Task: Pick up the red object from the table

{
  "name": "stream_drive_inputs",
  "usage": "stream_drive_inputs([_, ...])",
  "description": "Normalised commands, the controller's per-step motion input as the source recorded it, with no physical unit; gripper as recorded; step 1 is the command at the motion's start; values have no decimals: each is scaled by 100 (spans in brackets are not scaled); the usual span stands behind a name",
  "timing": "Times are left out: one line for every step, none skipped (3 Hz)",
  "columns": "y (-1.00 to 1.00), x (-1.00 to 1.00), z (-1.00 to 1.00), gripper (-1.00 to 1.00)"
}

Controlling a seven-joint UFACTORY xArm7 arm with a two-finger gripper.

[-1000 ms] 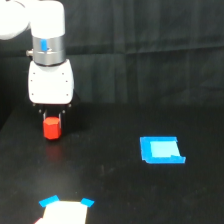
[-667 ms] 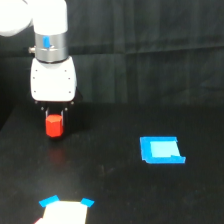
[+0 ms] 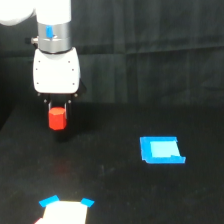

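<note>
1. The red object (image 3: 57, 118) sits between my fingers, gripped from above, its upper part tucked under my hand (image 3: 57, 111) and its lower part showing below the dark fingertips.
2. It hangs clear of the bench (image 3: 115, 190): there is black surface visible beneath it, and a faint reddish glint on the glossy top lies lower down, apart from the block itself.
3. My hand is closed on the block, one dark finger showing at each side of it. The fingers are short and mostly in shadow, so I cannot make out exactly where each pad presses.
4. Above the fingers is my white boxy hand body (image 3: 56, 71), and above that a grey wrist collar with a small blue mark (image 3: 50, 32). The arm runs up and out of the top of the exterior view, pointing straight down.
5. All this is in the upper part of the exterior view's left.
6. Well apart, toward the exterior view's right, a flat blue square piece (image 3: 161, 150) lies on the bench.
7. Near the bottom edge, below me, is a pale patch with blue tape corners (image 3: 64, 210), cut off by the frame.
8. A dark curtain-like backdrop (image 3: 150, 30) hangs behind the bench.
</note>
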Motion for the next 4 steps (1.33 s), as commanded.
stream_drive_inputs([-32,-14,100,-100])
stream_drive_inputs([41,-17,100,-100])
stream_drive_inputs([2,7,100,-100])
stream_drive_inputs([-19,11,100,-97])
